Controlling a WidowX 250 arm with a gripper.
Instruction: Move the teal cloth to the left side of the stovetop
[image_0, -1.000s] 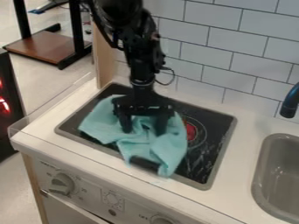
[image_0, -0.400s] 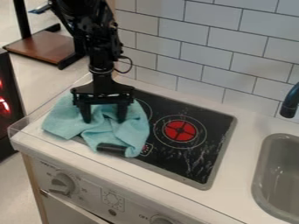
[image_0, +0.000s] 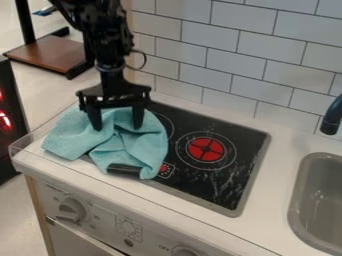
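Touches crumpled turquoise cloth (image_0: 144, 144) with black two-finger gripper (image_0: 117, 123) spread open, apparently pinning folds against flat black stovetop (image_0: 189, 179) directly below.

Diffuse, fairly bright light covers the wall tiles (image_0: 240, 42) and white counter (image_0: 274, 195); the front panel (image_0: 100, 220) is dimmer. Soft shadows mark the blue cloth's (image_0: 140, 144) folds. Red lights (image_0: 4, 119) glow at left.

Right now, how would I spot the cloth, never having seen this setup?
Left of the grey sink is a black cooktop. Over its left end, beneath the end effector, lies a crumpled light-teal cloth. Its loose folds set it apart from the flat red burner disc to its right.
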